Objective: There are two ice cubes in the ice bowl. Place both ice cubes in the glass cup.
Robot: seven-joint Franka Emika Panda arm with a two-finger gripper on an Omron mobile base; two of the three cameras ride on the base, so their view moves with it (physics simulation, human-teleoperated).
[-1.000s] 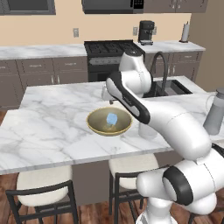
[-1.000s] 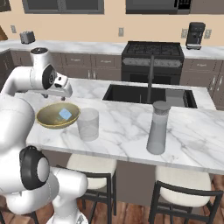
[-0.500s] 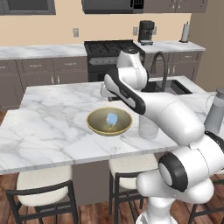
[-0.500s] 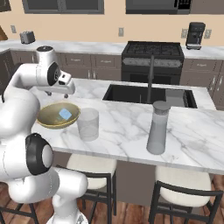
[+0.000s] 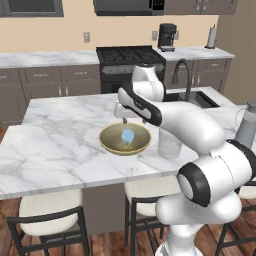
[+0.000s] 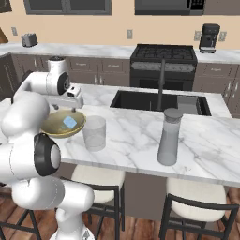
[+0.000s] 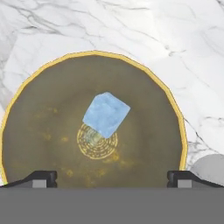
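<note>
Right, I've swung the arm round over the last second, and the gripper now hangs straight above the bowl on the island, jaws spread wide with nothing between them. That puts me in line for a drop onto the ice, so the first pick looks like the next step as I judge it.

Counting now: one bowl, one glass just beside the bowl on its sink side, one grey jug further along past the glass. Ice: I can make out one blue cube near the bowl's middle. A second cube I cannot pick out; the glass looks empty.
</note>
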